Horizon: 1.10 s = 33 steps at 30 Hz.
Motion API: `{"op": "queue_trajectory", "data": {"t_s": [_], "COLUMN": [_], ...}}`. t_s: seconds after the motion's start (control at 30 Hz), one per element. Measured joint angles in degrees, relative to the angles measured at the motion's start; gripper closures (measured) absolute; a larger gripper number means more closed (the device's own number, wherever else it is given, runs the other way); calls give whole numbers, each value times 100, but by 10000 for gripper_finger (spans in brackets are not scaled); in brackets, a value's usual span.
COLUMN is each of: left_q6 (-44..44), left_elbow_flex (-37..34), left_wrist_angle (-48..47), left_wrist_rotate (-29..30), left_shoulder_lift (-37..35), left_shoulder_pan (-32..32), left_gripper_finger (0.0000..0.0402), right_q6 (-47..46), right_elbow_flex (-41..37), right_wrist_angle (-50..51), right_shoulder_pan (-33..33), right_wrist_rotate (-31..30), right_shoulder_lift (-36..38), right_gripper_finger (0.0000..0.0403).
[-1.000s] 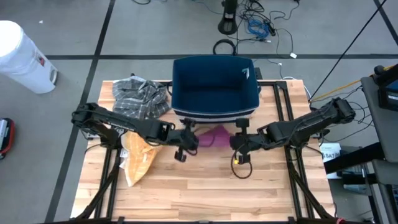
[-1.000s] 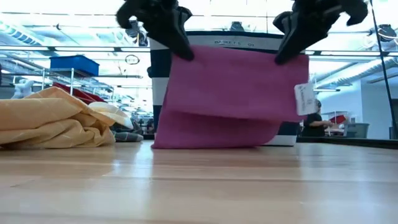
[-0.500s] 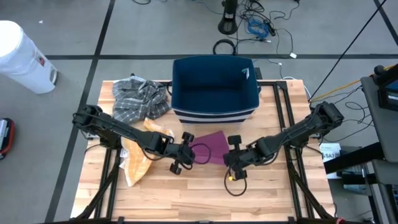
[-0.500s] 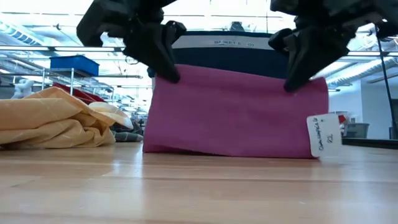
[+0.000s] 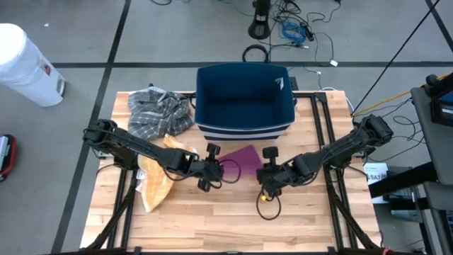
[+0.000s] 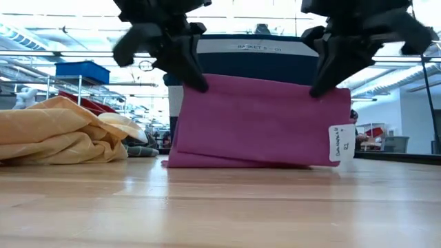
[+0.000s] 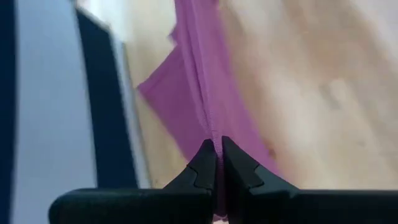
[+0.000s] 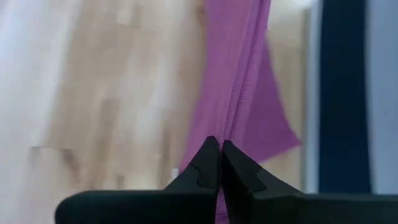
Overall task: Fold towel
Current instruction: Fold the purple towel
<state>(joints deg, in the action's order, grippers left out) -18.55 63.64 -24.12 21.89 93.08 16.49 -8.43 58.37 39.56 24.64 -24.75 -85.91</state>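
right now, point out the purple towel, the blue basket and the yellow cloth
purple towel [image 6: 258, 120], low view, middle of its hanging front face
blue basket [image 5: 244, 99], high view, its inside floor
yellow cloth [image 6: 55, 134], low view, middle of the crumpled heap

A grey tiled floor surrounds the pale wooden slatted bench. Black cables tangle on it, near a white cylindrical bin. Bright ceiling strip lights overhead.

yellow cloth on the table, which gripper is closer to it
Left. The left gripper, shut on the purple towel, sits just right of the yellow cloth; the right gripper holds the towel's far edge, beyond it.
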Motion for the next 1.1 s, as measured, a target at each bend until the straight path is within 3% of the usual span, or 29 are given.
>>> {"op": "queue_trajectory", "data": {"t_s": [0.07, 0.23, 0.33, 0.47, 0.63, 0.83, 1.0, 1.1], "left_q6": [-46, -85, 176, 201, 289, 379, 708, 957], "left_elbow_flex": [2, -6, -18, -9, 6, -3, 4, -5], "left_wrist_angle": [2, 16, 117, 347, 644, 600, 267, 28], "left_wrist_rotate": [-543, -3568, -4052, -4219, -3996, -3908, -2742, -2622], "left_shoulder_lift": [0, 45, 136, 224, 279, 293, 358, 504], "left_shoulder_pan": [123, 313, 494, 684, 846, 888, 848, 757], "left_gripper_finger": [390, 373, 347, 314, 301, 300, 300, 300], "right_q6": [3, 1, -161, -512, -526, -81, 58, 98], "right_elbow_flex": [7, -8, -18, -13, -13, -2, -2, -4], "right_wrist_angle": [-130, -656, -1030, -1157, -1361, -2186, -2340, -2596], "right_shoulder_pan": [136, 426, 609, 710, 702, 615, 410, 276], "right_wrist_rotate": [246, 2044, 2443, 2815, 2421, 1794, 1703, 1730], "right_shoulder_lift": [0, 0, -12, -4, -22, -139, -453, -798], "right_gripper_finger": [403, 375, 329, 261, 216, 223, 241, 246]}}
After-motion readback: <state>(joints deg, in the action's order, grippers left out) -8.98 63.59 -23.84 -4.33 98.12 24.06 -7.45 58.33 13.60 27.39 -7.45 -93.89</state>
